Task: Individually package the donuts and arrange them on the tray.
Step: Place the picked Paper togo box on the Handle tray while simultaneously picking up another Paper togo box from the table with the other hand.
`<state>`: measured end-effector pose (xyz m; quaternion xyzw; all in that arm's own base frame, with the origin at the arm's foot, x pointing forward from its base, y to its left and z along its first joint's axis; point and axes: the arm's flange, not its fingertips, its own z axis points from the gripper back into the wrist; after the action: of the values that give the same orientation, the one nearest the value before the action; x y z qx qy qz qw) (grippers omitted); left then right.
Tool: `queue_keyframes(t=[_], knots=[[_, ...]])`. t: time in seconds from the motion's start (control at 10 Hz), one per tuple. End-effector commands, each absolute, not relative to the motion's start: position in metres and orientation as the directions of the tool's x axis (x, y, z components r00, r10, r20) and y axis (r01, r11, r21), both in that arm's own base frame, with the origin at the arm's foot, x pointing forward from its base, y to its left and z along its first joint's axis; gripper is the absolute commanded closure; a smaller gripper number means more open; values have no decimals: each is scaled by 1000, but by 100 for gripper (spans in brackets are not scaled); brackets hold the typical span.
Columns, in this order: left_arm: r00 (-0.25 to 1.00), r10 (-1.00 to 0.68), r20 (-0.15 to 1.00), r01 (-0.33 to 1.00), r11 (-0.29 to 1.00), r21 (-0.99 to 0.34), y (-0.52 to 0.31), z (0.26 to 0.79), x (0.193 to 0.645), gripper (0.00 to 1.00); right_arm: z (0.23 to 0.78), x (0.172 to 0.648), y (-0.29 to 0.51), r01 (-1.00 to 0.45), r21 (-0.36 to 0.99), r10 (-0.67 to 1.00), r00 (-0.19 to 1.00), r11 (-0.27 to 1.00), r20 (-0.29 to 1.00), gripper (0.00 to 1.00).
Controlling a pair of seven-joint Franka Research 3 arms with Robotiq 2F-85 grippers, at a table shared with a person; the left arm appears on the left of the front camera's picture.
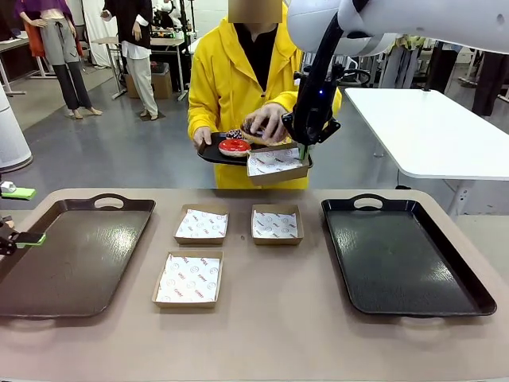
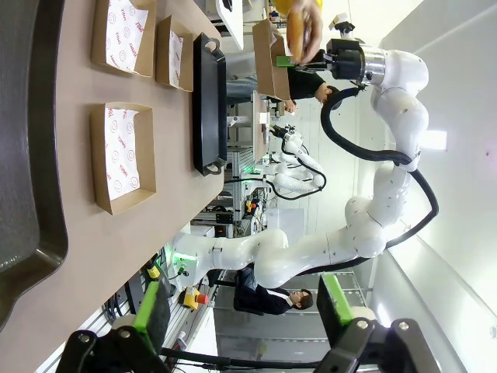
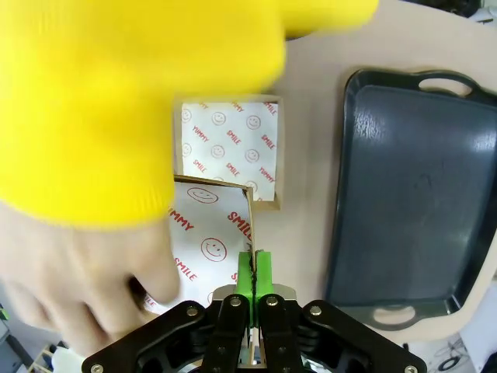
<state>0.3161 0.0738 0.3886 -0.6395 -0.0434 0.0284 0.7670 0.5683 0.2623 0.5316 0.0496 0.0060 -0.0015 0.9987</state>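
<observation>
My right gripper (image 1: pixel 303 151) is shut on the rim of a paper-lined cardboard box (image 1: pixel 277 165), held in the air in front of the person. In the right wrist view its green pads (image 3: pixel 247 272) pinch the box wall (image 3: pixel 251 214). The person holds a small black plate (image 1: pixel 211 151) with a red-glazed donut (image 1: pixel 235 146) and a purple-white sprinkled donut (image 1: pixel 234 134). Their other hand (image 1: pixel 266 119) grips a chocolate-glazed donut (image 1: pixel 254 138) just above the held box. My left gripper (image 1: pixel 20 215) hangs open at the table's left edge, with nothing between its pads (image 2: pixel 151 311).
Three open boxes lie mid-table: two at the back (image 1: pixel 201 224) (image 1: pixel 276 224), one in front (image 1: pixel 188 278). A brown tray (image 1: pixel 71 255) lies on the left, a black tray (image 1: pixel 398 255) on the right. A white table (image 1: pixel 433 131) stands behind.
</observation>
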Motion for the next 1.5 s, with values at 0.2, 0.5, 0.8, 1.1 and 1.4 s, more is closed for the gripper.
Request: queue_keyframes(t=[0.2, 0.5, 0.8, 1.1, 1.4], knots=[[995, 96, 35, 18, 172, -985, 75, 390, 316, 0, 529, 563, 259, 17, 104, -16, 1000, 994, -16, 100], [995, 96, 35, 18, 172, -985, 75, 390, 316, 0, 529, 563, 259, 17, 104, -16, 1000, 994, -16, 100], [995, 96, 35, 18, 172, -985, 75, 390, 316, 0, 529, 563, 259, 17, 104, -16, 1000, 994, -16, 100], [995, 96, 35, 18, 172, -985, 75, 390, 316, 0, 529, 563, 259, 17, 104, -16, 1000, 994, -16, 100], [996, 90, 18, -2, 221, -975, 65, 400, 330, 0, 536, 558, 239, 7, 153, -5, 1000, 988, -11, 99]])
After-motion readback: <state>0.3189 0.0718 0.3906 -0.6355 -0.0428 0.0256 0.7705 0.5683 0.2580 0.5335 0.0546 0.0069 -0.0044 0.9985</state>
